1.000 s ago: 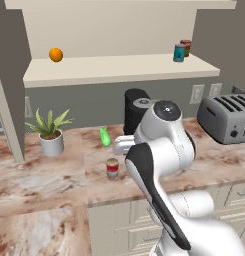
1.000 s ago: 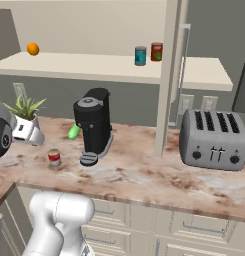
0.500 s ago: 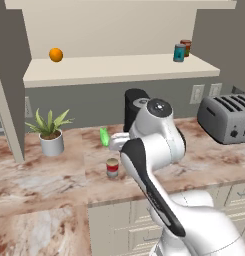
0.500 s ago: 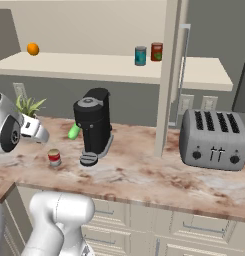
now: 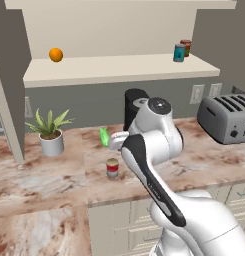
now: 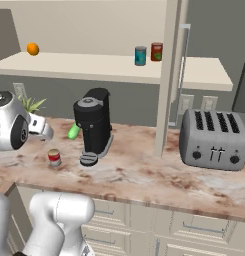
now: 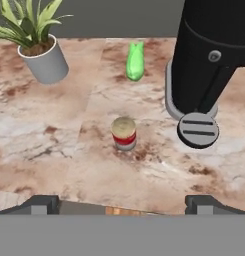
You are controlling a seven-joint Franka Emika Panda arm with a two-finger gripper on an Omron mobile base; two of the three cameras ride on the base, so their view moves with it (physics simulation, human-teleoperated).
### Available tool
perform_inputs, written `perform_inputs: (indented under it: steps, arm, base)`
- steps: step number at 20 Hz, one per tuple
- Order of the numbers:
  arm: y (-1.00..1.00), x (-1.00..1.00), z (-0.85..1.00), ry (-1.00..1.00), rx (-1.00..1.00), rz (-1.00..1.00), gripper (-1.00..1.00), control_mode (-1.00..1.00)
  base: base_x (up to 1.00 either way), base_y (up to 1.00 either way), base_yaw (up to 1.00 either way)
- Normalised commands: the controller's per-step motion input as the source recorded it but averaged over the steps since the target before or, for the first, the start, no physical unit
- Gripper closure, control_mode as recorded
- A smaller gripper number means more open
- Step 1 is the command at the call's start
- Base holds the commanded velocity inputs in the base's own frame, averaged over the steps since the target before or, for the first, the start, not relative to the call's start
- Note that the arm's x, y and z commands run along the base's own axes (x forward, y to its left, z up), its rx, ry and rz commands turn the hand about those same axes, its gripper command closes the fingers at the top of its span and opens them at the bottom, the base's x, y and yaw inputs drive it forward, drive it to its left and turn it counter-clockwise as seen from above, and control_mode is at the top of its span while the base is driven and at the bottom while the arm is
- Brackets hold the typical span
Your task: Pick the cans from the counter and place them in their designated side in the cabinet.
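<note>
A red can with a white band and pale top stands upright on the marbled counter, also seen as the red can. My gripper hovers above and short of it, open wide, with nothing between its fingertips. In the right base view the gripper hangs above the can and slightly to its left. A teal can stands on the right part of the cabinet shelf, next to a darker red can.
A black coffee machine stands right of the can, its round drip tray close by. A green item lies behind it and a potted plant is at the left. There is a toaster at the far right and an orange on the shelf.
The arm has swung, carrying the hand out over the counter toward the red can. The gripper stayed open and nothing on the counter moved.
</note>
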Motion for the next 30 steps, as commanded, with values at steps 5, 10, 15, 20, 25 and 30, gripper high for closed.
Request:
perform_inputs:
  steps: [5,10,15,20,25,30]
  arm:
    - [0.0,0.14,-0.26,-0.07,0.0,0.07,-1.0,-1.0]
    - [0.0,0.23,-0.24,-0.02,0.0,0.05,-1.0,-1.0]
    - [0.0,0.32,-0.22,0.0,0.0,0.01,-1.0,-1.0]
    - [0.01,0.37,-0.22,0.01,0.0,0.0,-1.0,-1.0]
    - [0.08,0.31,-0.2,0.06,0.0,0.0,-1.0,-1.0]
    - [0.18,0.21,-0.17,0.09,-0.04,0.0,-1.0,-1.0]
  base:
    - [0.0,0.0,0.0]
    - [0.0,0.0,0.0]
    - [0.0,0.0,0.0]
    - [0.0,0.0,0.0]
    - [0.0,0.0,0.0]
    - [0.0,0.0,0.0]
